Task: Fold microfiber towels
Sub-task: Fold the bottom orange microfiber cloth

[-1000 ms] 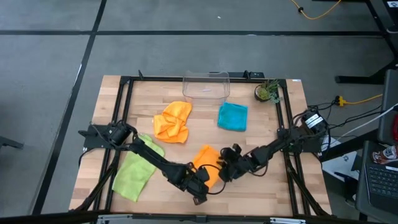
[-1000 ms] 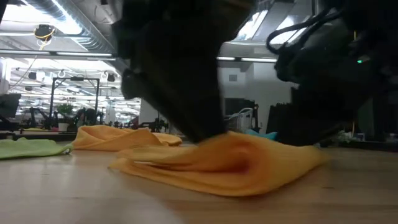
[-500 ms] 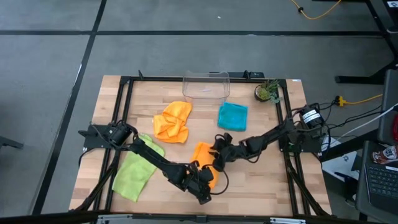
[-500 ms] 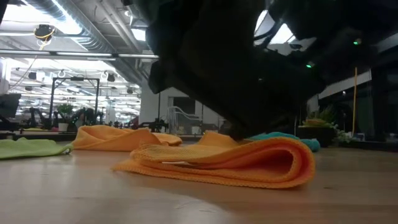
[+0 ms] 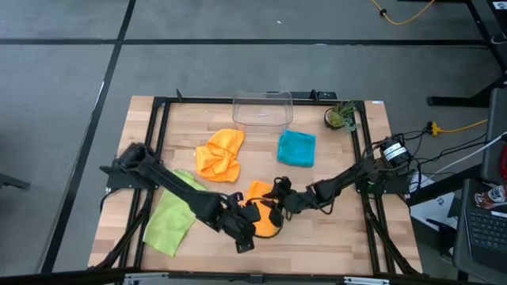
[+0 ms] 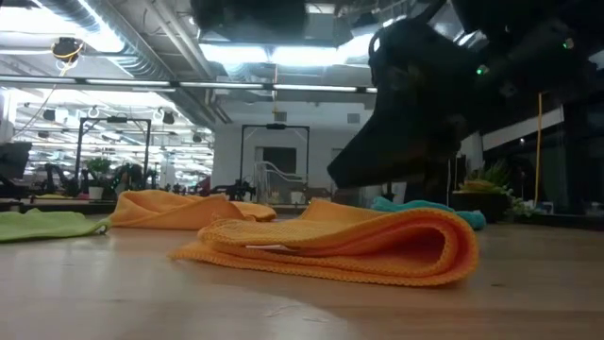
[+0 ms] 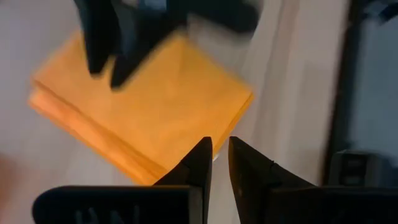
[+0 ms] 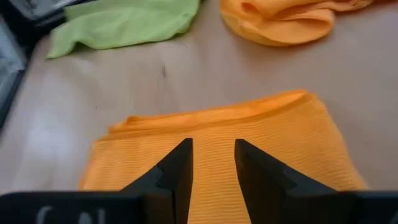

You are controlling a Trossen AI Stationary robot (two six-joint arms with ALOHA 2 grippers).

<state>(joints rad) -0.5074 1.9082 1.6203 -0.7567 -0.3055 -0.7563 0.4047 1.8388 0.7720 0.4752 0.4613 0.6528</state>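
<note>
- The lime green towel [image 5: 171, 221] lies loosely spread at the left of the tabletop [image 5: 333, 237], near the front edge, partly under the left arm.
- The left tool [image 5: 244, 235] hangs high above the near-left edge of the folded orange towel [image 5: 264, 212]; in the left wrist view its fingers [image 7: 198, 163] stand almost together with only a slit between them, and nothing is pinched there.
- The crumpled orange towel [image 5: 221, 155] sits farther back, left of centre, bunched in a heap and apart from the others.
- The folded orange towel lies near the middle of the tabletop toward the front. In the low view [image 6: 340, 247] it shows as a flat, layered stack with a rounded fold on its right side.
- The right tool [image 5: 275, 195] hovers over the far-right part of that folded towel; in the right wrist view its fingers [image 8: 178, 167] are parted by a narrow gap, the orange cloth [image 8: 249, 149] seen through it, and they grip nothing.
- A clear plastic bin [image 5: 262, 108] stands at the far edge, centre.
- The teal blue towel [image 5: 296, 148] lies just in front and right of the bin, roughly folded.
- A small potted plant [image 5: 341, 117] stands at the far right corner.
</note>
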